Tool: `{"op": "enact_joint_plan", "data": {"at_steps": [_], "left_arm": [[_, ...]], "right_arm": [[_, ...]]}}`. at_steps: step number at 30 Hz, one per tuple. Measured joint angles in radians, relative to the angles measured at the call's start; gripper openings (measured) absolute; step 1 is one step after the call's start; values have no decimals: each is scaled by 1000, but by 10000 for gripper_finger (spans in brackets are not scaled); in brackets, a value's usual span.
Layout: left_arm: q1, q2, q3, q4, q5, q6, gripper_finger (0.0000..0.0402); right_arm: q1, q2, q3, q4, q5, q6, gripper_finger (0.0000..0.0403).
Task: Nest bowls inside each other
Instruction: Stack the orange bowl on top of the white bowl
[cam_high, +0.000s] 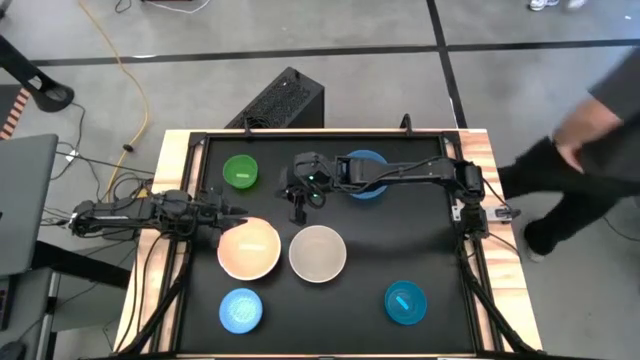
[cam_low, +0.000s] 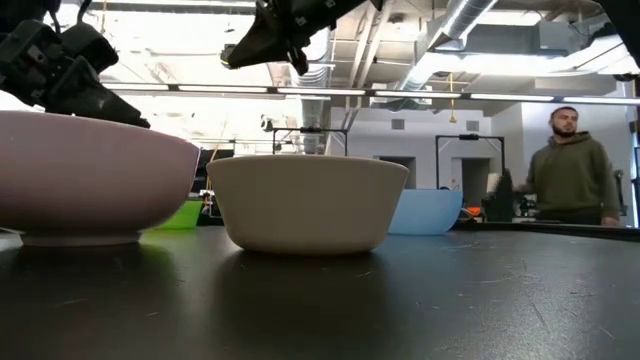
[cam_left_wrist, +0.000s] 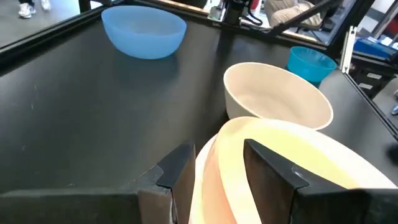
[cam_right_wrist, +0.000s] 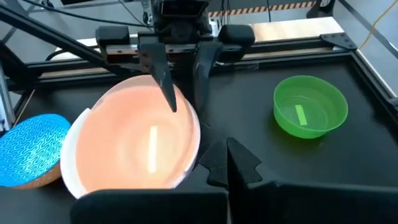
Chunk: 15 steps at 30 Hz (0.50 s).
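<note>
A pink bowl (cam_high: 249, 250) stands left of centre, nested in a white bowl whose rim (cam_right_wrist: 69, 163) shows beside it. My left gripper (cam_left_wrist: 217, 148) comes in from the table's left and has the rim between its fingers. To the right stands a cream bowl (cam_high: 318, 254). A green bowl (cam_high: 241, 171) and a blue bowl (cam_high: 366, 176) stand at the far side. A light blue patterned bowl (cam_high: 241, 309) and a teal bowl (cam_high: 405, 302) stand at the near side. My right gripper (cam_right_wrist: 227, 163) hangs shut and holding nothing, high above the table, between the green and blue bowls. My left gripper has the pink bowl's rim (cam_left_wrist: 229, 163) on its left side, one finger (cam_left_wrist: 273, 169) inside the bowl and one (cam_left_wrist: 177, 167) outside. The fingers come nearly level from the table's left, slanting a little down. Whether the white rim is also between them, I cannot tell. The bowl's base (cam_low: 70, 238) rests on the table.
The black table top has a raised frame (cam_high: 320, 133) around it. A black box (cam_high: 285, 100) stands on the floor beyond the far edge. A person (cam_high: 590, 150) moves past the table's right side. Bare table lies between the teal and light blue bowls.
</note>
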<state>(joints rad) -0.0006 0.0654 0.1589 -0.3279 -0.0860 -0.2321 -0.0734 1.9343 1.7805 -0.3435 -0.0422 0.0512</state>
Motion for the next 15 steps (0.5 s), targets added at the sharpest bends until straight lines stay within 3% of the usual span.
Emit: {"op": "enact_joint_plan", "data": {"at_steps": [15], "left_arm": [[0,0,0,-87,-56,-62,125]], "right_arm": [[-2,0,0,-32,0,27,7]]}}
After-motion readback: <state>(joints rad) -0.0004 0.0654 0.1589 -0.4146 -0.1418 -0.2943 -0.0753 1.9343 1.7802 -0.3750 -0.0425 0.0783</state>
